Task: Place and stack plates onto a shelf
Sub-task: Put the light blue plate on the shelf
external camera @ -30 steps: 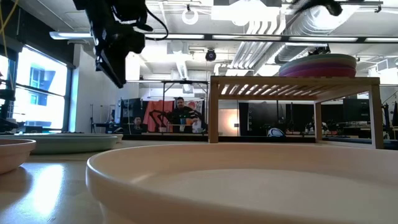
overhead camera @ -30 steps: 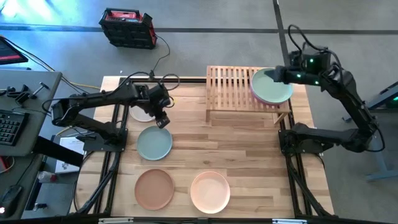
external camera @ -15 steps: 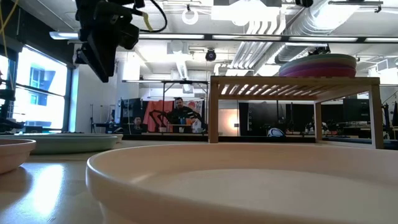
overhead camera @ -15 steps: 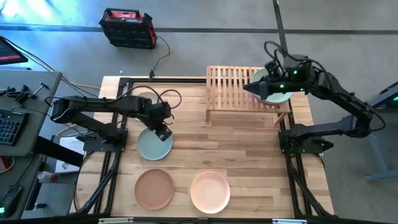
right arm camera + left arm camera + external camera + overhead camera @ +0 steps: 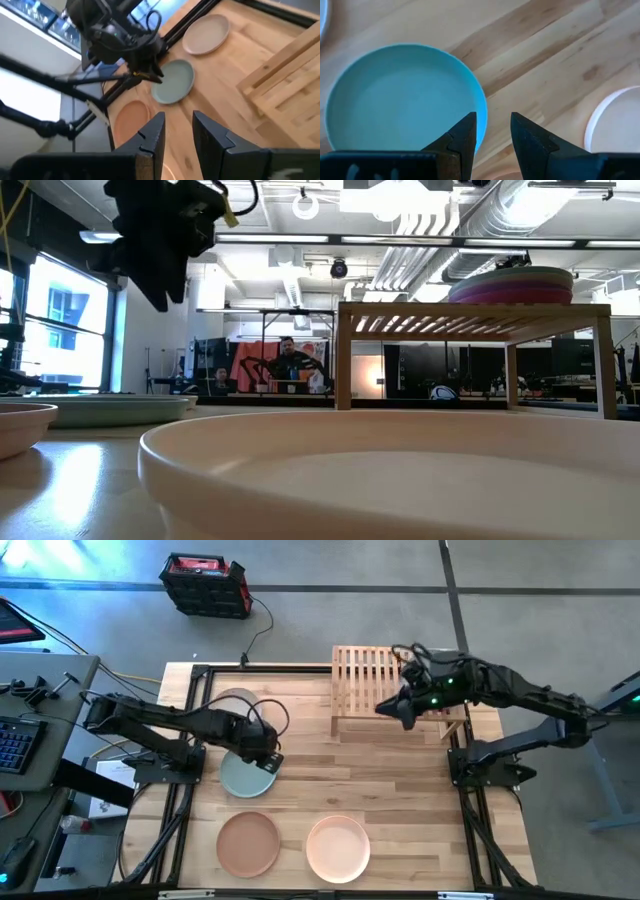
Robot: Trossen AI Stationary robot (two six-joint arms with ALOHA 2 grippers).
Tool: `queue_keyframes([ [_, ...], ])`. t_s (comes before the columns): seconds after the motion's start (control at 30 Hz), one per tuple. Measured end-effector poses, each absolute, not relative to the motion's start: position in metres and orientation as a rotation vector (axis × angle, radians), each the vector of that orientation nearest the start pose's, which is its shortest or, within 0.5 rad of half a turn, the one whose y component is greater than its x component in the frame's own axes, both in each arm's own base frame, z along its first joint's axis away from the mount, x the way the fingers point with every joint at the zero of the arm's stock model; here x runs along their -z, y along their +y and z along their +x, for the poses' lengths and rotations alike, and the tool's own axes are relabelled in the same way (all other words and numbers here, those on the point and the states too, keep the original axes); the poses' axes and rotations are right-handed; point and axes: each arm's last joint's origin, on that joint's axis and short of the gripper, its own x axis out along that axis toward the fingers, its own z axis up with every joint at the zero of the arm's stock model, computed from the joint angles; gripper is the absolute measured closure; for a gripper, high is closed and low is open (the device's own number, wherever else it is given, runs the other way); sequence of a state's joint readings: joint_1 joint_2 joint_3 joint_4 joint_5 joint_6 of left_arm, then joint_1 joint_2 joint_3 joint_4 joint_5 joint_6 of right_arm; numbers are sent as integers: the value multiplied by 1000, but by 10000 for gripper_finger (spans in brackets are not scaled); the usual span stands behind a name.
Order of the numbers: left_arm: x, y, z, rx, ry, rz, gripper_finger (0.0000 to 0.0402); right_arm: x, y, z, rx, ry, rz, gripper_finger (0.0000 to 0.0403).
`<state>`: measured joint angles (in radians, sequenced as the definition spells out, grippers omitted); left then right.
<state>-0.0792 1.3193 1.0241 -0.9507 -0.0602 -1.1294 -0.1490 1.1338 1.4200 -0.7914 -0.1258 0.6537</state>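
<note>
A sage plate [image 5: 240, 778] lies flat on the tabletop at the left. My left gripper [image 5: 270, 762] hangs open over its right rim, pointing steeply down; in the left wrist view its fingers [image 5: 492, 131] stand just past that rim [image 5: 479, 107] with nothing between them. The wooden shelf [image 5: 360, 675] stands at the far right, with a stack of plates [image 5: 512, 284] on its right half. My right gripper [image 5: 385, 710] hovers open off the shelf's near left part, slanting down toward the table's left. A beige plate [image 5: 232, 700], a tan plate [image 5: 248, 844] and a cream plate [image 5: 338, 848] also lie flat.
Black frame rails [image 5: 190, 720] run along both sides of the tabletop. A desk with a keyboard [image 5: 15, 745] stands left of the table. In the low view the cream plate [image 5: 400, 470] fills the foreground, and people sit in the room behind.
My left gripper has swung from beside the beige plate toward the table's near edge, rolling as it went, and now hangs over the sage plate's right rim. My right gripper has swung from above the stack on the shelf toward the table's left, tipping downward.
</note>
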Motion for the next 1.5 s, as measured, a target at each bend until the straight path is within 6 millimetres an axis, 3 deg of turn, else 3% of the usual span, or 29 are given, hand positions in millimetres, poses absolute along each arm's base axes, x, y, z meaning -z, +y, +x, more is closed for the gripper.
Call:
queue_keyframes([
  [0.2, -231, -31, 254, -727, 1145, -904, 294, -417, -13, 218, 128, 530, 682, 323],
  [0.57, -182, -44, 282, -840, 1210, -927, 294, -418, 4, 217, 41, 556, 618, 323],
  [1.13, -144, -45, 292, -943, 1296, -903, 295, -417, 20, 216, -35, 582, 582, 323],
  [1.27, -143, -45, 292, -934, 1304, -889, 317, -417, 21, 216, -37, 583, 580, 323],
  [1.5, -143, -46, 292, -875, 1344, -858, 392, -417, 21, 216, -36, 583, 579, 323],
])
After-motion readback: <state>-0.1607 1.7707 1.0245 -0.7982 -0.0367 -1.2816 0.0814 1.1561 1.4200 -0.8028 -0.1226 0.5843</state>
